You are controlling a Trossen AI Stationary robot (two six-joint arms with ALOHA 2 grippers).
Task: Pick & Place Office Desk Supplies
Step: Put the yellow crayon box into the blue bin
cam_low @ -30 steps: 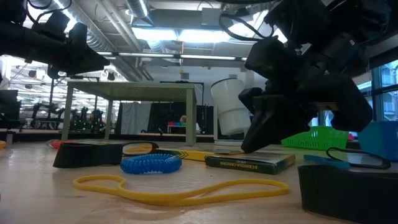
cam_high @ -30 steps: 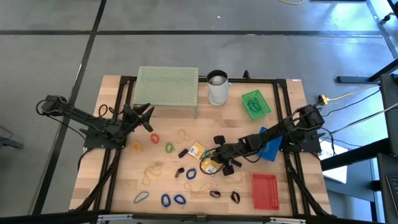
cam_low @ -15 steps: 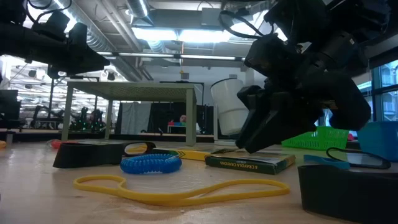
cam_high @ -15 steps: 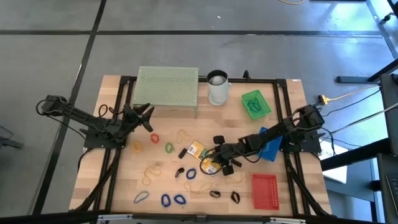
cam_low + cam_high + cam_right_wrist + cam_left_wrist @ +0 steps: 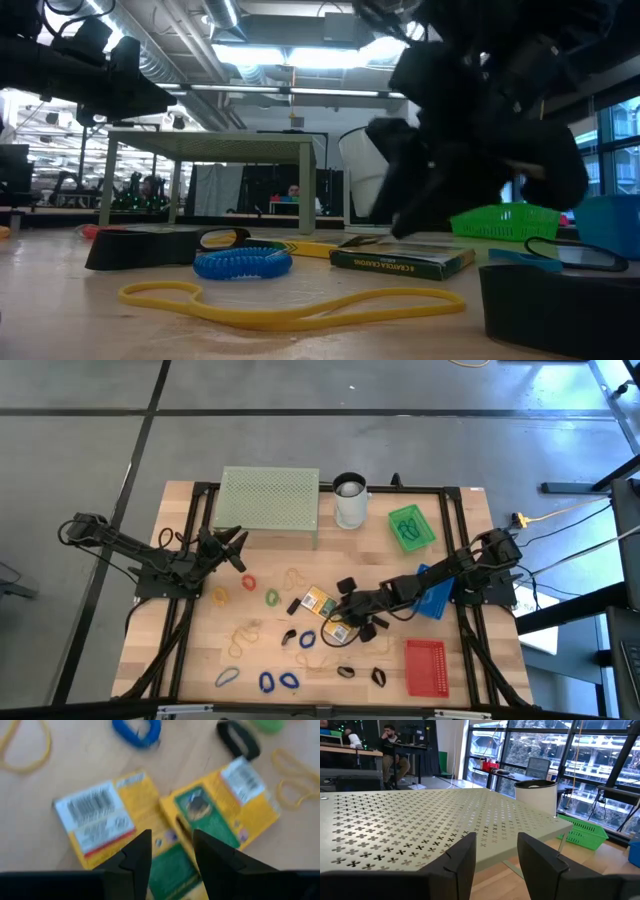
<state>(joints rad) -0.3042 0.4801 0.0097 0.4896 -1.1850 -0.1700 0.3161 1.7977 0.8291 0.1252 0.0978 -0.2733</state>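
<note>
Two flat yellow card packs (image 5: 170, 832) with printed barcode labels are seen lying side by side on the wooden table (image 5: 440, 565), loose rubber bands (image 5: 275, 682) and a black clip (image 5: 239, 740) scattered around. The right claw (image 5: 172, 852) is held just above the packs, fingers spread, gripping nothing. The left claw (image 5: 495, 855) is held spread beside the perforated pale green stand (image 5: 420, 820).

Pale wood-grain table (image 5: 440, 560); perforated matt green metal stand (image 5: 270, 500); printed yellow card packs (image 5: 220, 800); smooth white cup (image 5: 350, 503).
</note>
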